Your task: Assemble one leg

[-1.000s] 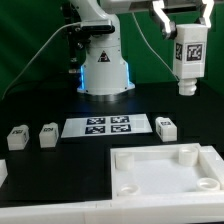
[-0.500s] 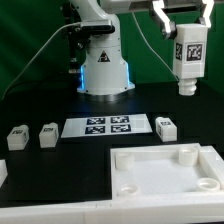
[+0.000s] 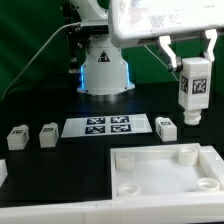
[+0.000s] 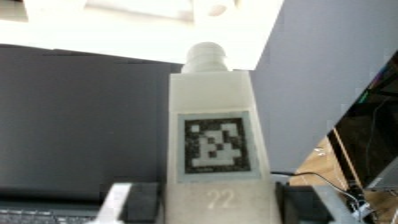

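My gripper [image 3: 190, 52] is shut on a white leg [image 3: 192, 90] with a black-and-white tag, holding it upright in the air at the exterior view's right, above the tabletop's far right corner. In the wrist view the leg [image 4: 215, 135] stands between my fingers [image 4: 132, 201], its round tip pointing away. The white tray-like tabletop [image 3: 150, 165] lies at the front right. Three more legs lie on the table: one [image 3: 166, 127] right of the marker board, two [image 3: 48, 135] [image 3: 15, 138] at the left.
The marker board [image 3: 108, 127] lies flat in the middle. The robot base [image 3: 104, 70] with a blue light stands behind it. A white part edge [image 3: 3, 172] shows at the left border.
The arm has lowered and the held leg came down and slightly toward the exterior view's right; the wrist body now fills the upper right.
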`<state>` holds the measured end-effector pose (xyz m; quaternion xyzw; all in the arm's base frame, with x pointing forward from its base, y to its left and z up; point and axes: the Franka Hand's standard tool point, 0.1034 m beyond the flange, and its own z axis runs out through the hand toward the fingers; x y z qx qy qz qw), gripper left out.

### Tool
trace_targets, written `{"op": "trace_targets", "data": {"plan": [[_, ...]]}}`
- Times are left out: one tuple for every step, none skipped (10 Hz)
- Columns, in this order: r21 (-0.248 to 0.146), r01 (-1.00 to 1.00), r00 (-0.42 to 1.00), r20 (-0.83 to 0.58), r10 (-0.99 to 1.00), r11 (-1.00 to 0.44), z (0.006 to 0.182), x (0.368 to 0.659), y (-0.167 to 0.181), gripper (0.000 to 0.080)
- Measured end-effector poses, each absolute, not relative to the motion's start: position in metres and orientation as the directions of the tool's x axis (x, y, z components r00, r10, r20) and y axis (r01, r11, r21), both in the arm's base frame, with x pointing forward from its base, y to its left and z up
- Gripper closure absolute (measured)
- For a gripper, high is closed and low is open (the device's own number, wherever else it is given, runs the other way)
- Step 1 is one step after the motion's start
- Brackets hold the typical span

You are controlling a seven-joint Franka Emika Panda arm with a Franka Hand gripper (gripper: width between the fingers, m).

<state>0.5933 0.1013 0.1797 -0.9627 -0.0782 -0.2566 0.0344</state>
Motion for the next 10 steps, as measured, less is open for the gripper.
{"op": "trace_targets", "data": {"plan": [[-0.029,0.168,0.859,0.495,0.132,-0.985,0.172,0.593,0.102,0.0505],[-0.030,0.167,0.859,0.496,0.130,-0.986,0.168,0.593,0.102,0.0505],[-0.030,0.166,0.857,0.499,0.130,-0.986,0.163,0.595,0.101,0.0505],[-0.031,0.167,0.853,0.505,0.129,-0.985,0.159,0.598,0.102,0.0505],[-0.033,0.169,0.852,0.508,0.129,-0.985,0.153,0.600,0.104,0.0505],[-0.036,0.170,0.850,0.511,0.128,-0.985,0.145,0.602,0.107,0.0505],[-0.039,0.170,0.851,0.510,0.127,-0.985,0.138,0.606,0.108,0.0505],[-0.041,0.169,0.852,0.509,0.125,-0.985,0.133,0.609,0.109,0.0505],[-0.042,0.168,0.852,0.509,0.123,-0.985,0.130,0.612,0.109,0.0505],[-0.041,0.167,0.851,0.511,0.123,-0.985,0.129,0.616,0.108,0.0505]]}}
